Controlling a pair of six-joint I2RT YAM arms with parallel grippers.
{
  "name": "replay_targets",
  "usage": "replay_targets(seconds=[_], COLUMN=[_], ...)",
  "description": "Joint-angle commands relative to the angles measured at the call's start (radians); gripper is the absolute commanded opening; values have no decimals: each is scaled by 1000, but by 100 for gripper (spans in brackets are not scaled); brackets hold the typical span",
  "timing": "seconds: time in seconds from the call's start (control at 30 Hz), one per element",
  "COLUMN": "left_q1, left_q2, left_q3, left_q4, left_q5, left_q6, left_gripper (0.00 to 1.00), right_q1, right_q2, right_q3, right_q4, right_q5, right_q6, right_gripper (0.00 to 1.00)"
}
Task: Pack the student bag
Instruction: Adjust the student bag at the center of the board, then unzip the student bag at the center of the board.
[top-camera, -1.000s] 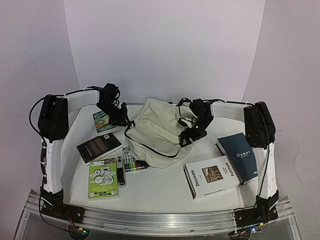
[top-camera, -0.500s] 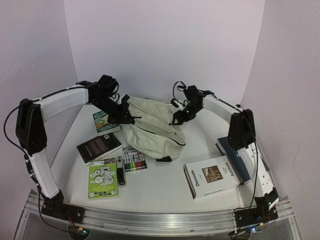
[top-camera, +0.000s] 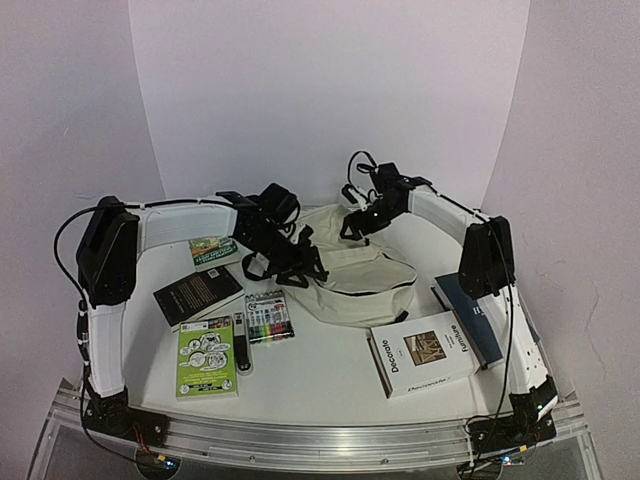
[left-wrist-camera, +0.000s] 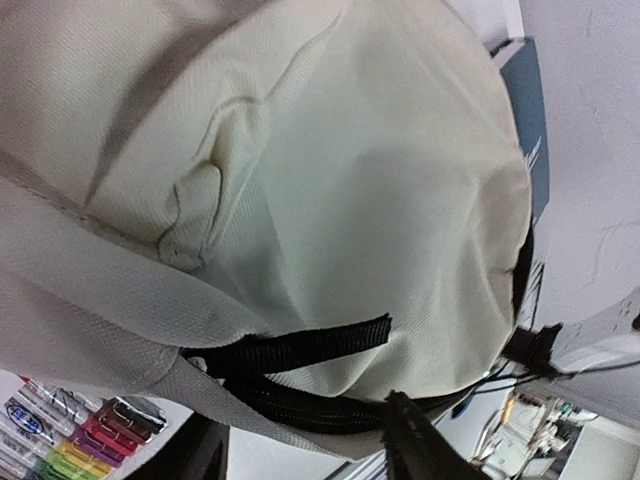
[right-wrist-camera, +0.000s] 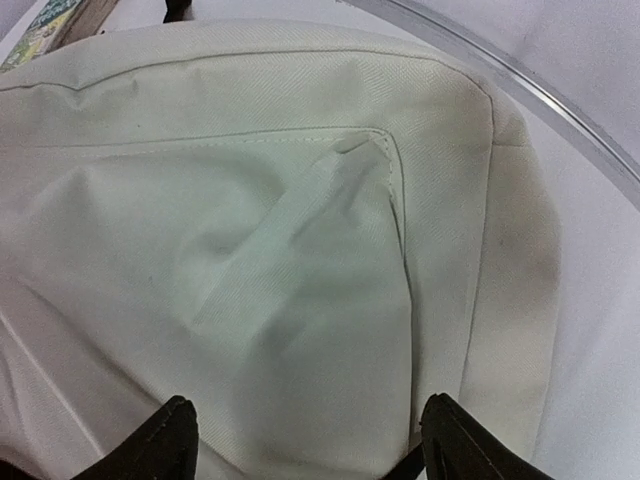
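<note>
White table (top-camera: 330, 372): bag (top-camera: 352, 278), books (top-camera: 423, 352), perhaps markers (top-camera: 268, 320)

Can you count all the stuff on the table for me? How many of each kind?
Books: 5 (green booklet, black book, small green-and-white book, white book, navy book)
Cream fabric backpack: 1
Pack of coloured markers: 1
Slim black object: 1
Total: 8

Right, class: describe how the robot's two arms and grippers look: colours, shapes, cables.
Both the left arm and right arm are slim white links joined by chunky black joint housings, bolted to a silver rail. Thin black cables loop beside them. The left gripper and right gripper are black, with dark tapered fingers.
</note>
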Motion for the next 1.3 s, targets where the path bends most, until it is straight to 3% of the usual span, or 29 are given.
replay_targets(seconds=[0.0, 0.3, 0.57, 0.77, 1.27], left_q1=[50, 183, 188, 188, 188], left_q2=[-111, -210, -186, -203, -198], left_q3=[30, -119, -117, -136, -126], left_q4=[64, 155, 129, 120, 99], left_q5=[-57, -80, -73, -83, -100], left_q6=[-8, -100, -99, -101, -95], left_gripper=[63, 73, 73, 74, 74], right_q1=[3, 53, 119, 136, 168], right_q2=[-265, -452, -415, -390, -302], right_q3=[-91, -264, -339, -403, -371], right_q4=[21, -62, -142, -199, -234], right_q5=[-8, -230, -316, -356, -409], right_q6=[-23, 85, 85, 46, 41], right_gripper=[81, 84, 75, 74, 62])
